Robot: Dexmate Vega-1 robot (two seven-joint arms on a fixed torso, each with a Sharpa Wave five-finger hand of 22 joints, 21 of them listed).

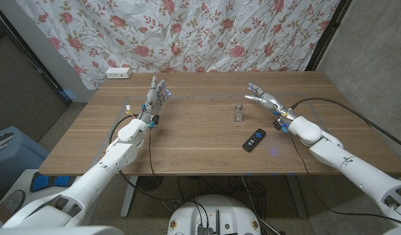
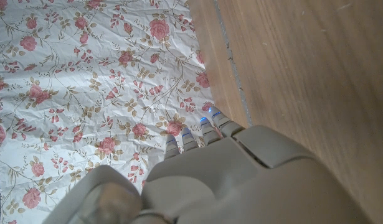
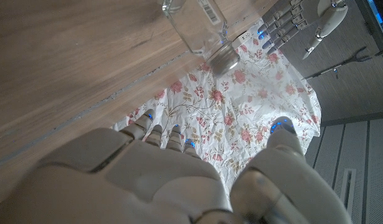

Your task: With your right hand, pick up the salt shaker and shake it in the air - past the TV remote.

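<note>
A small glass salt shaker [image 1: 238, 113] with a metal cap stands upright near the middle of the wooden table [image 1: 187, 143]; the right wrist view shows the shaker [image 3: 197, 28] close ahead of my fingers. A black TV remote [image 1: 254, 139] lies nearer the front edge, just right of the shaker. My right hand [image 1: 265, 101] is open, fingers spread, a short way right of the shaker and beyond the remote, touching neither. My left hand [image 1: 155, 99] stands open with fingers pointing forward at the table's left middle, holding nothing; it also appears in the right wrist view [image 3: 284, 18].
A white power strip [image 1: 118, 73] sits at the far left corner. A floral curtain [image 1: 187, 32] hangs behind the table. Black cables [image 1: 356, 114] run along both arms. A blue bin [image 1: 8, 153] stands on the floor at left.
</note>
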